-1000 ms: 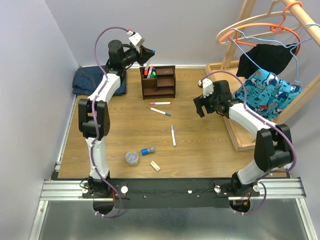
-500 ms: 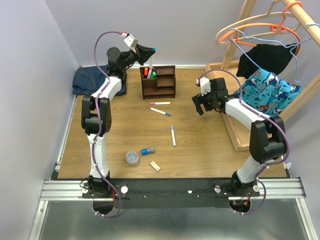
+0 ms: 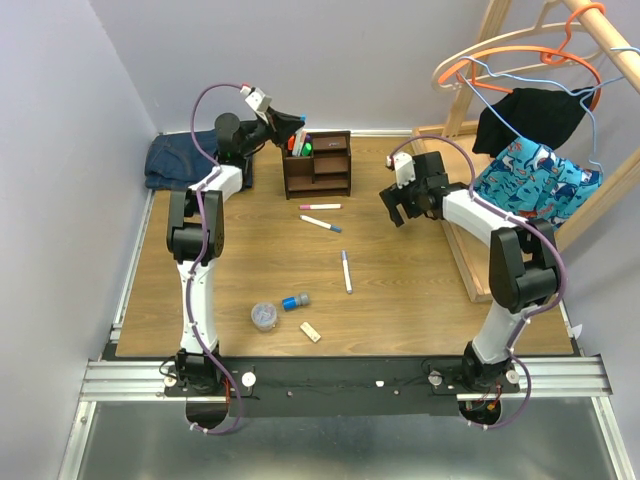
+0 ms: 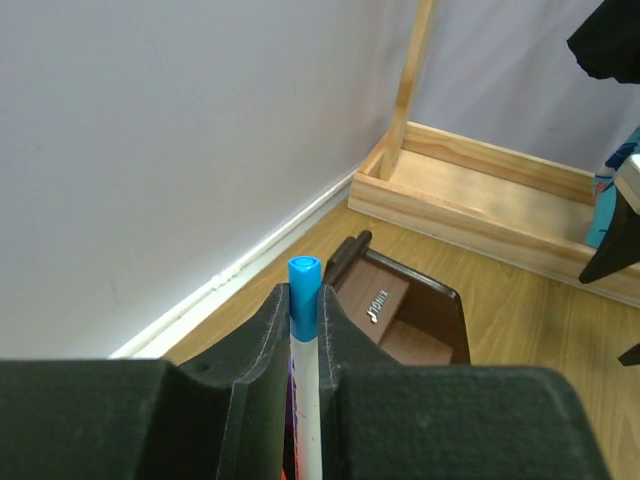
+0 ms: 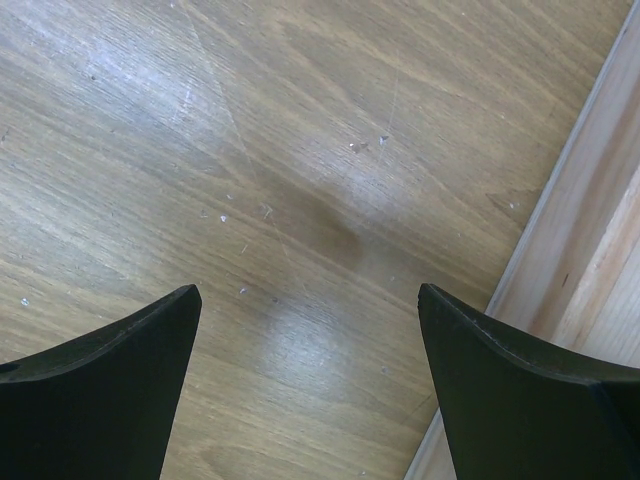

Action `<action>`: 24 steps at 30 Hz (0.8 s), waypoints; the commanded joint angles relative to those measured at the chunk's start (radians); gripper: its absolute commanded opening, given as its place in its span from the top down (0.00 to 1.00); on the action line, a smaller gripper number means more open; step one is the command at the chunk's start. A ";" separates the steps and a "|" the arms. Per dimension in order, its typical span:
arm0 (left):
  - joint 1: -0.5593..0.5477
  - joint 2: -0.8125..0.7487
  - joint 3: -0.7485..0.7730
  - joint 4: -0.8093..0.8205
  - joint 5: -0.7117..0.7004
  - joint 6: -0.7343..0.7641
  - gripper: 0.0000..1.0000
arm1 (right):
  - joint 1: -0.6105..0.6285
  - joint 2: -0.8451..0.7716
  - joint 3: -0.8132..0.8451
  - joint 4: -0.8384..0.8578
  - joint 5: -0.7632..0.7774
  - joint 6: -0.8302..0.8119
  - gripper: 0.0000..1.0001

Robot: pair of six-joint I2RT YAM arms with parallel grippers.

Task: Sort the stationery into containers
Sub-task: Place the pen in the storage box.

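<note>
l gripper clamped on a blue-capped white marker, prob. over the pen section of the dark wooden organiser; r gripper wide open, holding nothing, above the wood table.

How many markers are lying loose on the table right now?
3. Pink-capped marker in front of the organiser, blue-tipped marker just nearer than it, purple-capped marker mid-table. A fourth, the blue-capped marker, is clamped in the left claw; others in the organiser may be hidden.

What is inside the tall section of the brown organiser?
An orange highlighter, a green highlighter, a purple marker and a white marker stand there; the left gripper, holding a blue-capped marker, may hide others.
</note>
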 commanded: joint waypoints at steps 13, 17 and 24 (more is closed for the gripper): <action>0.041 -0.051 -0.207 0.144 0.070 -0.021 0.67 | 0.028 0.004 0.008 0.006 0.022 -0.022 0.03; 0.041 -0.126 -0.187 0.089 0.079 -0.004 0.56 | 0.034 -0.010 0.017 -0.002 0.025 -0.020 0.03; 0.036 -0.322 -0.165 -0.163 0.157 0.193 0.48 | 0.036 -0.030 0.029 -0.016 0.007 0.006 0.03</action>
